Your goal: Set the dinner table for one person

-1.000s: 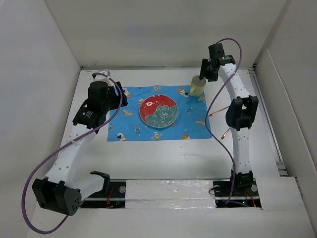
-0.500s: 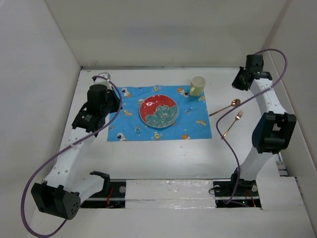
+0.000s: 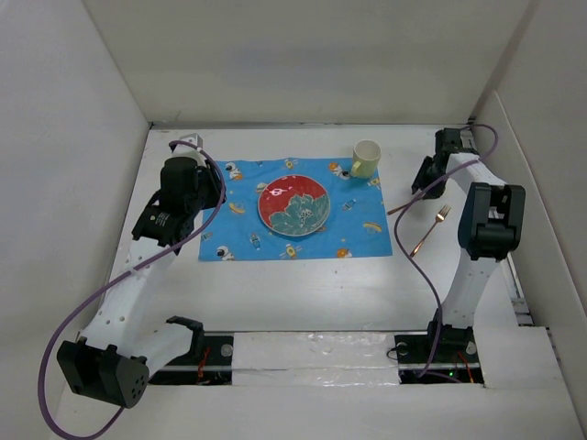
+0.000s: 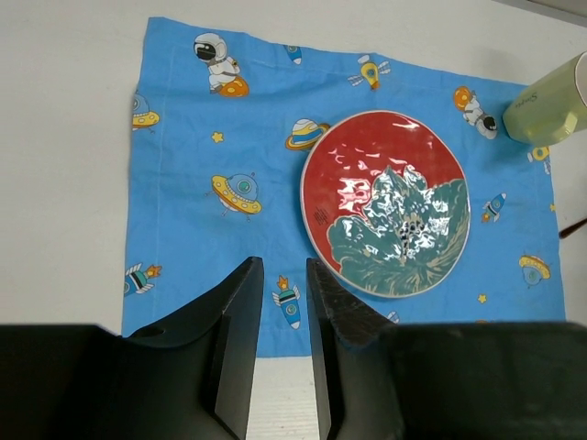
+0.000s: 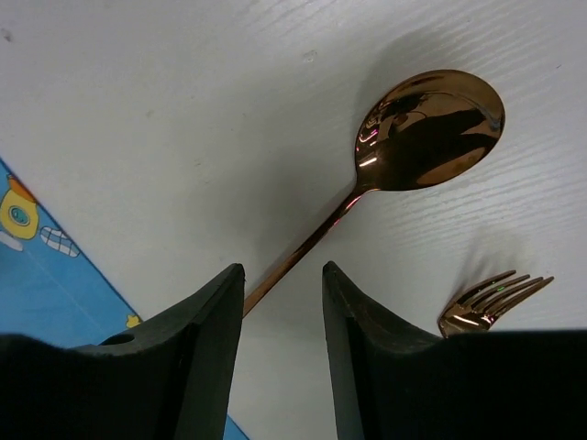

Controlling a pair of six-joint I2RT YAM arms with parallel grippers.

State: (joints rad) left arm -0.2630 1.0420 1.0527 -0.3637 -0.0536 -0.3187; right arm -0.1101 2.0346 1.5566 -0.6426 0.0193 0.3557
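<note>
1. Your right gripper (image 5: 282, 270) hangs low over the handle of the rose-gold metal spoon (image 5: 431, 128). Its jaws are partway apart and grip nothing. The handle runs off-centre, close to one finger, so closing from here may shove it sideways rather than pinch it.
2. That handle is thin, polished and flat on the surface. The tips could skate off it and flick the spoon into the rose-gold fork (image 5: 491, 302) lying just beside it.
3. The purple cable (image 3: 413, 266) on your right arm loops down over the table near the fork. A wide sweep could drag the cutlery with it.
4. Your left gripper (image 4: 282, 266) hovers over the left edge of the blue space-print cloth placemat (image 4: 202, 137), with only a narrow gap between its jaws and nothing in them. If it drops, it may snag the cloth.
5. That cloth carries the round red plate with a teal flower (image 4: 385, 202) and, on its far right corner, the pale green mug (image 4: 546, 101). One tug shifts both, and the mug could tip.
6. The plain white matte dinner table (image 3: 303, 293) lies under everything. The placemat sits mid-table and the cutlery lies on bare surface to its right. The surface looks smooth, so expect the cloth to slide.
7. White panel walls (image 3: 303, 55) close in the left, back and right sides. Your right arm works near the right wall, which leaves its elbow little room.
</note>
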